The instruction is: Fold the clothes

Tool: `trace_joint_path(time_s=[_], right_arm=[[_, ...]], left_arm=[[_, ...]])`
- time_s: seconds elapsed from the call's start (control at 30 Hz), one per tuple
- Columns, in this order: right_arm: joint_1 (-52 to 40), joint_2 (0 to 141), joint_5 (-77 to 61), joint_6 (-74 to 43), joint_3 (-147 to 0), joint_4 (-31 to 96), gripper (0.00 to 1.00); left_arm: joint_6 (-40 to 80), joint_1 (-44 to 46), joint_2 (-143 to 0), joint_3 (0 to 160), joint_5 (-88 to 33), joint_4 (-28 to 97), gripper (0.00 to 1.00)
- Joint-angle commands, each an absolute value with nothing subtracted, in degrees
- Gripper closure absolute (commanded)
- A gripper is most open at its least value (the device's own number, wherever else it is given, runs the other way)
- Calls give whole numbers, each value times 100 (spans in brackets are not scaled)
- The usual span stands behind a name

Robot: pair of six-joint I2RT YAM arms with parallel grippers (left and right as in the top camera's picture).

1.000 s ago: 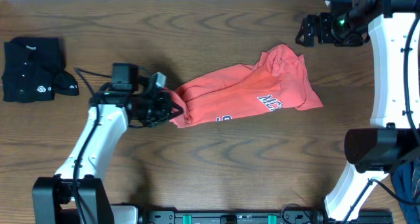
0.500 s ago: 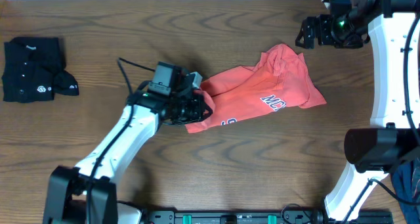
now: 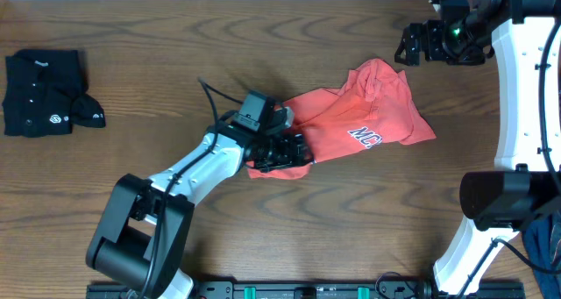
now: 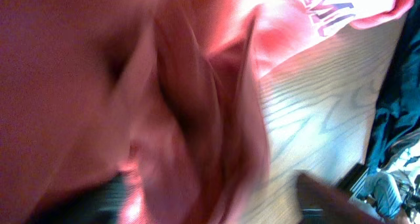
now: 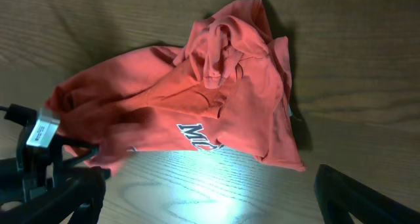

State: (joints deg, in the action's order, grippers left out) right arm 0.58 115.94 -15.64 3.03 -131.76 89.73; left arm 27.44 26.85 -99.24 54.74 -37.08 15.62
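Note:
The clothes are a coral-red T-shirt point(image 3: 368, 115) with white-and-navy lettering point(image 3: 364, 138), lying crumpled mid-table, and a black buttoned shirt point(image 3: 42, 92) folded at the far left. My left gripper point(image 3: 285, 150) sits on the T-shirt's left end, which is bunched up. In the left wrist view, blurred coral fabric point(image 4: 164, 86) fills the left and middle of the frame, and the two dark fingers point(image 4: 98, 198) stand wide apart, open, with cloth lying loose between them. My right gripper point(image 3: 410, 43) hovers open above the table beyond the T-shirt's collar, looking down on the T-shirt point(image 5: 197, 99).
Bare wood table point(image 3: 263, 45) surrounds the T-shirt. The left arm point(image 3: 188, 172) stretches diagonally from the front left. The right arm's white links point(image 3: 517, 97) run down the right edge. The left gripper's body point(image 5: 39, 152) shows in the right wrist view.
My left gripper carried the T-shirt's left end rightward, bunching the cloth shorter, then opened its jaws and let go. The right arm has not moved.

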Motion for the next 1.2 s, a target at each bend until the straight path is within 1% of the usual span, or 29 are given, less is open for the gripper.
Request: trace_joint_path(time_s=[0.0,0.2,0.23,0.3,0.37,0.4,0.43,0.47,0.5,0.53,0.6,0.9,1.17], right_arm=[[64,11458,-1588,397,-13303,8978,1],[64,11458,-1586,399,-13303,8986,1],[64,11458,-1586,399,-13303,9004,1],[64,11458,-1586,423,-13303,9045,1],[64,11458,-1586,484,-13303,9094,1],[64,11458,-1586,484,-13303,9109,1],[64,11458,-1586,482,-13303,9109,1],[64,11458,-1586,482,-13303,9105,1],[64,11458,-1588,482,-13303,9096,1],[62,11458,-1588,482,-13303,9087,1],[58,11458,-1590,482,-13303,9067,1],[58,11458,-1608,482,-13303,9096,1],[25,11458,-1695,482,-13303,9111,1]], left_arm=[[2891,2770,-9935,5675,-3691,1367,4],[3072,2698,-9933,6029,-3680,1363,4],[3087,2648,-9933,6097,-3682,1367,6],[3096,2536,-9933,6208,-3688,1452,12],[3092,2421,-9931,6305,-3686,1708,33],[3074,2355,-9931,6329,-3684,1892,39],[3070,2300,-9931,6329,-3680,2062,39],[3070,2250,-9933,6329,-3680,2252,39],[3057,2215,-9933,6326,-3677,2386,33],[2971,2176,-9933,6326,-3677,2561,20],[2838,2121,-9933,6326,-3671,2707,1],[2812,2084,-9996,6326,-2808,2558,2],[2816,2025,-10584,6326,-2738,2036,2]])
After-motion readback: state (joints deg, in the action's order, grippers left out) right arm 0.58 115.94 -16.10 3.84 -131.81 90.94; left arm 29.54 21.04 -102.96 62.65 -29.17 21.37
